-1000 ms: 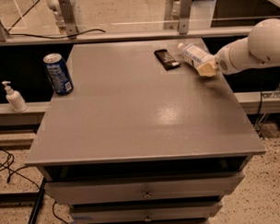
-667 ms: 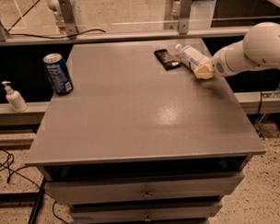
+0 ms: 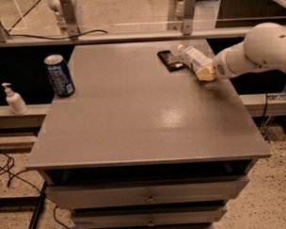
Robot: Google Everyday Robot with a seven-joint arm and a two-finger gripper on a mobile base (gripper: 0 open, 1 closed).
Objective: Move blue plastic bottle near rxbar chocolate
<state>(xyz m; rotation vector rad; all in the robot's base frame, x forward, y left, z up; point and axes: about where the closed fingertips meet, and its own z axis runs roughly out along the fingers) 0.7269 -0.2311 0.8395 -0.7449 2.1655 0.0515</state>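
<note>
The blue plastic bottle [image 3: 193, 58] lies on its side at the far right of the grey table [image 3: 143, 116], with its white cap [image 3: 179, 48] pointing to the far edge. The rxbar chocolate [image 3: 170, 60] lies flat just left of the bottle, almost touching it. My gripper [image 3: 206, 73] is at the bottle's base end, reaching in from the right on the white arm [image 3: 258, 48]. The base of the bottle is partly hidden by the gripper.
A dark blue soda can [image 3: 59, 75] stands upright at the table's far left edge. A small white pump bottle [image 3: 14, 99] stands on a lower ledge left of the table. Drawers sit below the table front. A railing runs behind the table.
The arm has shifted slightly to the left and the gripper has moved a little nearer along the bottle's base. The bottle has shifted a little left, toward the bar, which lies where it was.
</note>
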